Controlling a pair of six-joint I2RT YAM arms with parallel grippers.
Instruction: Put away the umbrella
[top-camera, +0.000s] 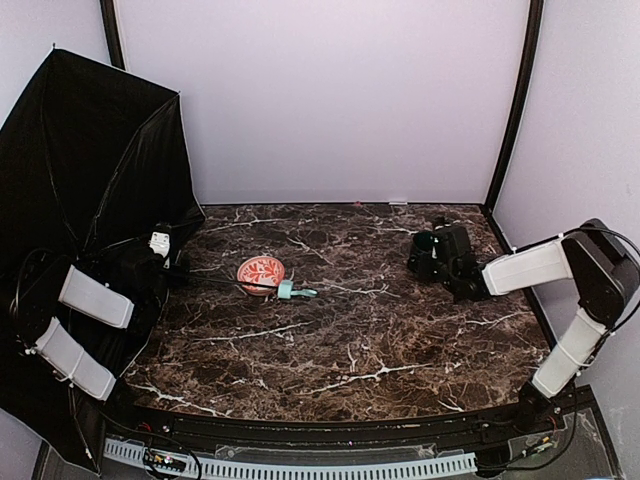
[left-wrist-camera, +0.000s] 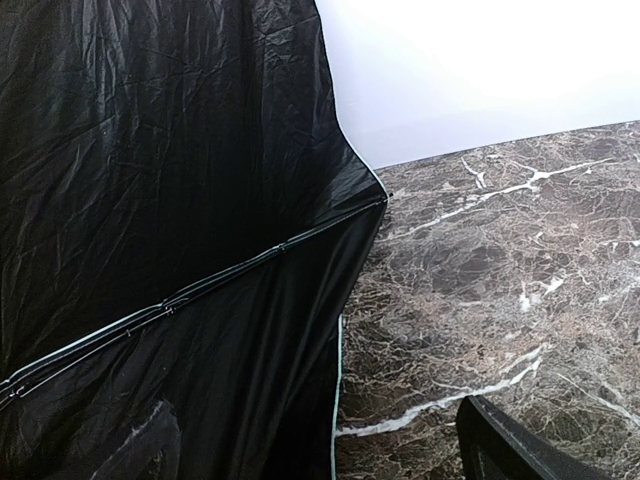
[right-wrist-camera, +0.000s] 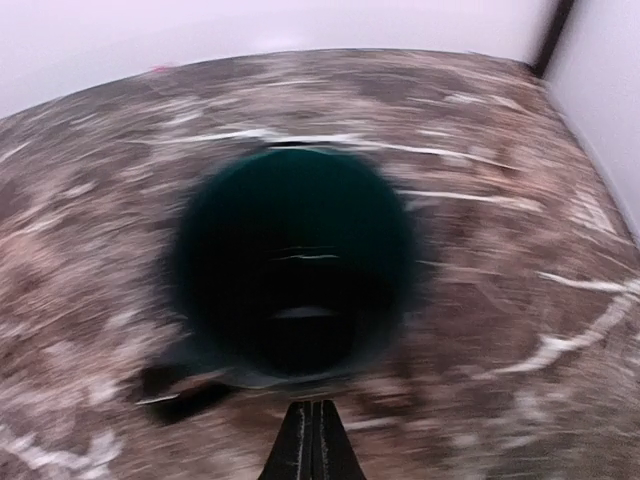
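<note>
The umbrella (top-camera: 100, 150) stands fully open on its side at the table's (top-camera: 350, 340) left edge. Its shiny black, creased underside faces the room, thin ribs run across it, and a pale mint hem edges it. The task looks barely begun, with the folding yet to do.

The left claw (top-camera: 160, 258) sits against the canopy with its jaws spread wide and holds nothing. The slim dark shaft reaches right past a round orange-and-white patterned bowl (top-camera: 261, 270) to the stubby mint handle (top-camera: 292, 291), which lies on the glossy brown marble.

The next move probably calls for steadying the handle or shaft so the canopy can be collapsed. The slack fabric will likely give little purchase.

At the right, a dark green cup (right-wrist-camera: 295, 260) sits just ahead of the right claw (right-wrist-camera: 312, 440), which is pinched shut and empty.
</note>
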